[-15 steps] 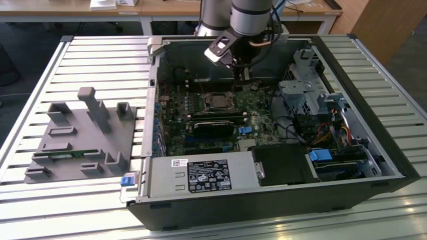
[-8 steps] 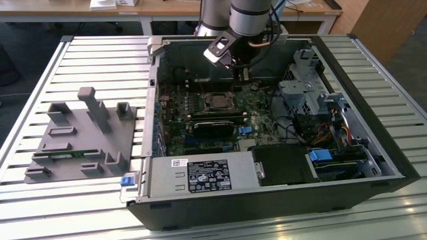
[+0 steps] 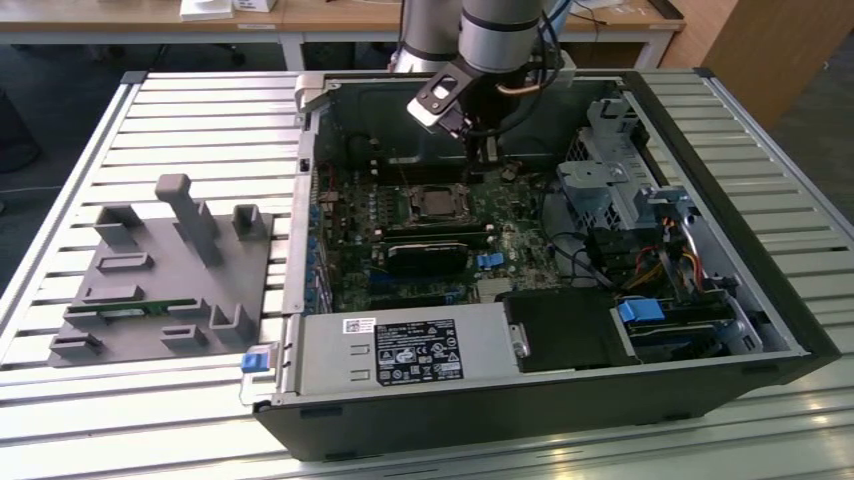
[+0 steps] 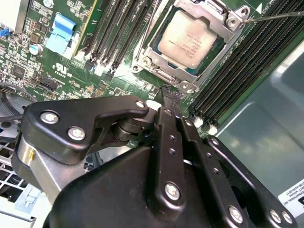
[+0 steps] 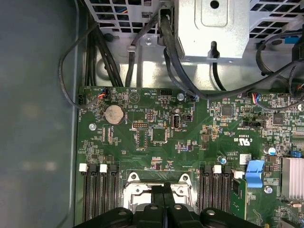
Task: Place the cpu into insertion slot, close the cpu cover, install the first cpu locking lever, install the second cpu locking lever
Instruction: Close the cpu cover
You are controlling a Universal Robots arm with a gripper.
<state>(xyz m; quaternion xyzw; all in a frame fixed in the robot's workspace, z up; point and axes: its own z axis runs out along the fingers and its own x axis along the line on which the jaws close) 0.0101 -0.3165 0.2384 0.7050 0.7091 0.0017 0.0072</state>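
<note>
Hand (image 4: 172,92): nearest the lens in both wrist views. Black fingers were pressed together at the tips, with nothing seen between them.
Hand position: low over the motherboard (image 4: 61,71), its tips just beside one corner of the socket. In the exterior view it reached down into the open computer case (image 3: 534,420) from the far side.
Cpu (image 4: 192,38): seated in the insertion slot (image 4: 166,76), tan-silver face up, square to the rim.
Cpu cover (image 4: 228,45): silver frame down around the chip's edges, seemingly flat. The chip's face showed through the cut-out.
Lever (image 4: 273,16): a thin wire rod ran out from the cover's corner, over the memory slots (image 4: 118,28).
Memory slots: long black rows flanked the socket on both sides.
Blue connector (image 4: 61,31): on the board beyond one bank of slots, well apart from the hand.
Coin battery (image 5: 113,114): flat on the board, away from the socket.
Worktop (image 3: 80,150): slatted metal carrying the case.
Grey fixture (image 3: 160,280): on the slats at the exterior view's left, beside the case and apart from it.
</note>
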